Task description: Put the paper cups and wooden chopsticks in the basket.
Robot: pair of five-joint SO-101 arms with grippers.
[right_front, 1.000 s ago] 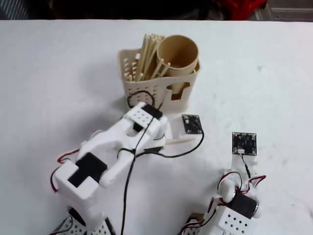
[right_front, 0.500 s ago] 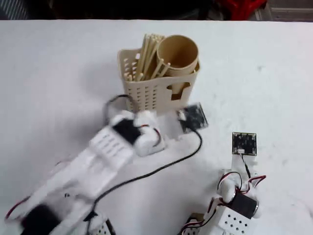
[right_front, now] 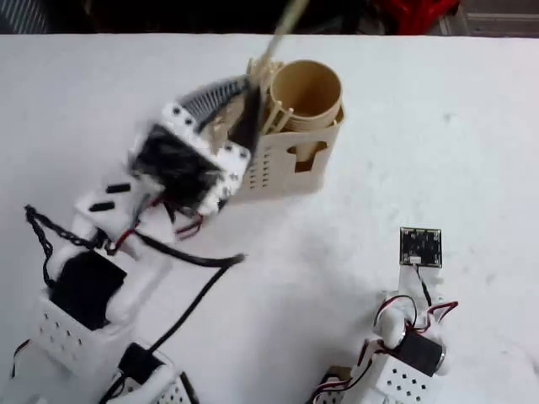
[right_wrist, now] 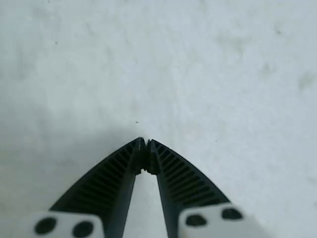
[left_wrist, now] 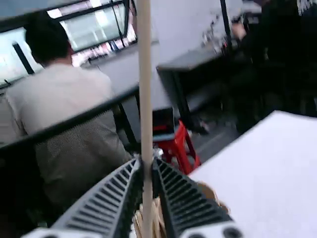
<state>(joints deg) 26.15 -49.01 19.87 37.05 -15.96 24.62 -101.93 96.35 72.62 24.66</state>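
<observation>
1. The step in hand is judged to be the placing of a wooden chopstick (left_wrist: 144, 74) into the basket (right_front: 286, 164). The chopstick is pinched between the jaws of the left gripper (left_wrist: 146, 166), which are closed onto its shaft. It is held nearly upright in the left wrist view, with a long free end above the fingertips.
2. In the high view, the left gripper (right_front: 246, 109) is seen above the left part of the basket. The free end of the wooden chopstick (right_front: 285, 23) is seen slanting up past the table's far edge.
3. The basket is stood on the white table (right_front: 438, 126), near the middle of its far edge. A paper cup (right_front: 305, 84) is seated in its right part, and a bundle of chopsticks (right_front: 263, 80) is leaned just beside the cup.
4. The right gripper (right_wrist: 144, 144) is held over bare table with its jaws pressed together on nothing. The right arm (right_front: 408, 362) is parked by the near edge, toward the right corner.
5. The task is judged to be close to its end.
6. For the next move, the chopstick's lower end, hidden under the gripper, would need to be lined up with the gap beside the bundle. It would then be lowered past the rim and the jaws parted. A snag on the rim or the bundle is the risk to be watched.
</observation>
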